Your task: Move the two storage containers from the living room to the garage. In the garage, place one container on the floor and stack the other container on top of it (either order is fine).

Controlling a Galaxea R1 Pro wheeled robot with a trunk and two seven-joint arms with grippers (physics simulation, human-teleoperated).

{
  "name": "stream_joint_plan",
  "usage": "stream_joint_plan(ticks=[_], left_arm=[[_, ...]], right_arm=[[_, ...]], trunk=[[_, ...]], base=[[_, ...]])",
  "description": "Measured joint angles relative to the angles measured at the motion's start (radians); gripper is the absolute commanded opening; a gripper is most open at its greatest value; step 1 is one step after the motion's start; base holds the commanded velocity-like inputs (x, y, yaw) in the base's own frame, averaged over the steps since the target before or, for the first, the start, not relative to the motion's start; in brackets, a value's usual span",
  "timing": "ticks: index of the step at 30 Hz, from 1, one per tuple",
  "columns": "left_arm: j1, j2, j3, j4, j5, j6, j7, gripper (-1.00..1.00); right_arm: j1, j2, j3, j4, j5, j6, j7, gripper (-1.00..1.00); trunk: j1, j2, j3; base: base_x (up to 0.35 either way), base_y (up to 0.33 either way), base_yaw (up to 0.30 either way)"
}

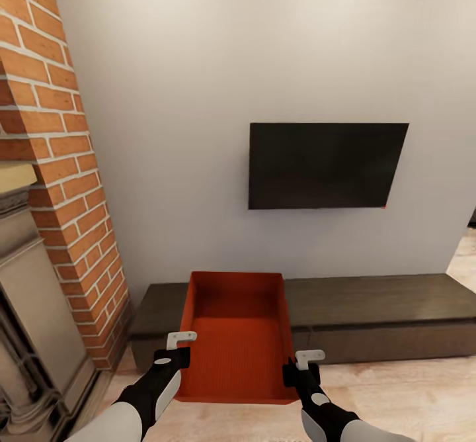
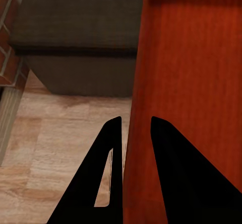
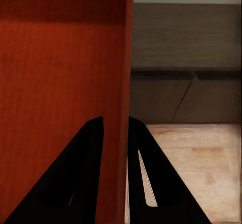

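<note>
One orange-red storage container [image 1: 238, 336] hangs level in front of me, above the living room's wood-plank floor [image 1: 403, 396], its far end over the bench. My left gripper [image 1: 180, 353] is shut on its left wall and my right gripper [image 1: 294, 366] is shut on its right wall. In the left wrist view the thin wall of the container [image 2: 191, 83] runs between the black fingers of the left gripper [image 2: 135, 121]. The right wrist view has the same grip: container [image 3: 60, 83] wall pinched by the right gripper [image 3: 116, 119]. The other container and the garage are out of view.
A long low dark bench [image 1: 377, 303] runs along the white wall under a black wall screen [image 1: 327, 164]. A red-brick fireplace [image 1: 59, 164] with a carved surround [image 1: 33, 309] stands close at the left. Wood floor opens to the right.
</note>
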Motion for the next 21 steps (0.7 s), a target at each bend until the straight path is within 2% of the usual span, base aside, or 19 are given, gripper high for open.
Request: stream_joint_plan(ticks=[21], left_arm=[[0.000,0.000,0.000,0.000,0.000,0.000,0.000,-1.00]], right_arm=[[0.000,-0.001,-0.003,0.000,0.003,0.001,0.003,-1.00]], trunk=[[0.000,0.000,0.000]], base=[[0.000,0.000,-0.244]])
